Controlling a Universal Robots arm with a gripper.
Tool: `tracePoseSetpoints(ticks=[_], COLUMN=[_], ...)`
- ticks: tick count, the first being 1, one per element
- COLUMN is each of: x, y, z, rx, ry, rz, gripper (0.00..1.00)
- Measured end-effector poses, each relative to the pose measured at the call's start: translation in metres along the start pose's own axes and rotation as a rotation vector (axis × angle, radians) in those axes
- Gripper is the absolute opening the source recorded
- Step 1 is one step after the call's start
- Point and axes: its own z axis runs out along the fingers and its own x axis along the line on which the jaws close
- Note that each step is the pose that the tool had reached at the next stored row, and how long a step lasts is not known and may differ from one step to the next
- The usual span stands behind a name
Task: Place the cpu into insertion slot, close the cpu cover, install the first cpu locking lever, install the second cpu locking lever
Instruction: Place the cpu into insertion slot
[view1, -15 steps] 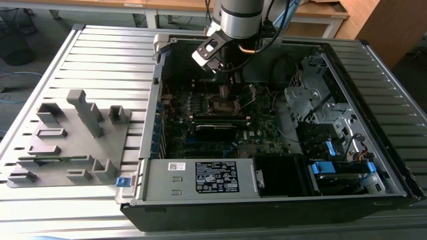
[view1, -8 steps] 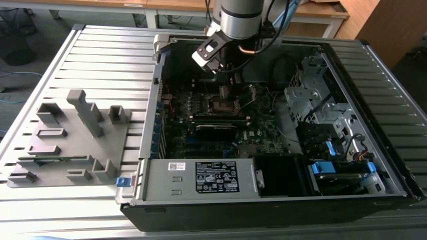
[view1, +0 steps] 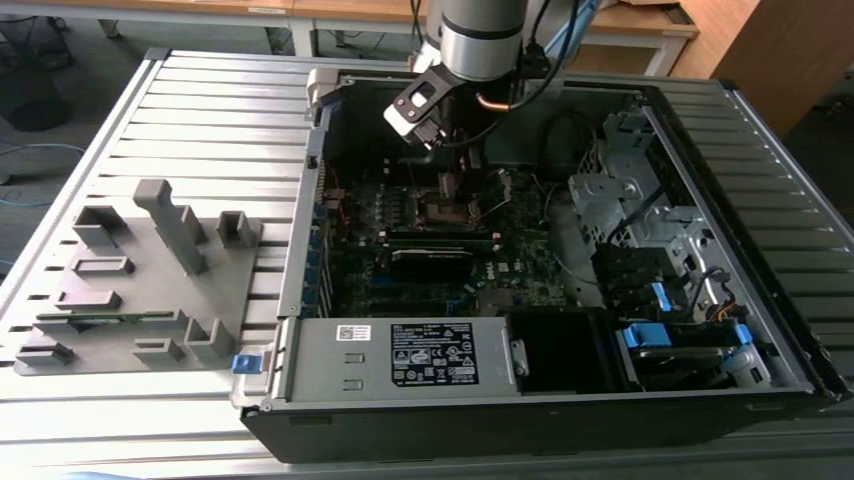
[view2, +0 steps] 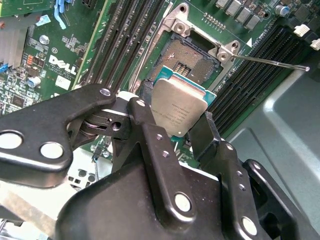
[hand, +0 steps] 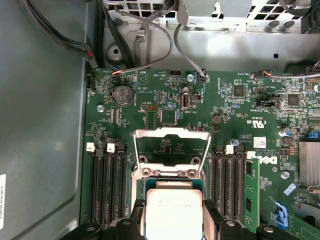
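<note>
- The gripper (view2: 175, 112) is clamped on the cpu (view2: 179, 100), with one black finger (view2: 141, 107) pressed on each of two opposite edges and the grey metal top facing up
- The insertion slot (view2: 192, 55) lies directly beyond the cpu's leading edge, and in the second wrist view its bed of gold contacts is open to sight past that edge
- By my reading the chip hangs over the near part of the slot and is not yet seated. Whether its underside touches anything cannot be told
- The chip's edges look roughly square to the slot's silver rim, so no big twist shows between them
- The cpu cover (hand: 172, 132) is swung open on the far side of the slot from the gripper, and green motherboard (hand: 165, 100) shows through its window
- A thin wire locking lever (view2: 270, 62) sticks out from a corner of the slot over the memory slots (view2: 260, 75), undone
- In the exterior view the gripper (view1: 447, 165) reaches down into the open computer case (view1: 534, 400) just above the insertion slot (view1: 445, 207)
</note>
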Motion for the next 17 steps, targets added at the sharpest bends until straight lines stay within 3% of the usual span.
tracePoseSetpoints(ticks=[9, 15, 17], x=[0.0001, 0.0001, 0.0001], y=[-0.0008, -0.0046, -0.0059], z=[0.0012, 0.0063, 0.0079], rx=[-0.0013, -0.0203, -0.0224], ry=[0.0005, 0.0001, 0.0002], rz=[0.000, -0.004, -0.005], gripper=[0.54, 0.54, 0.54])
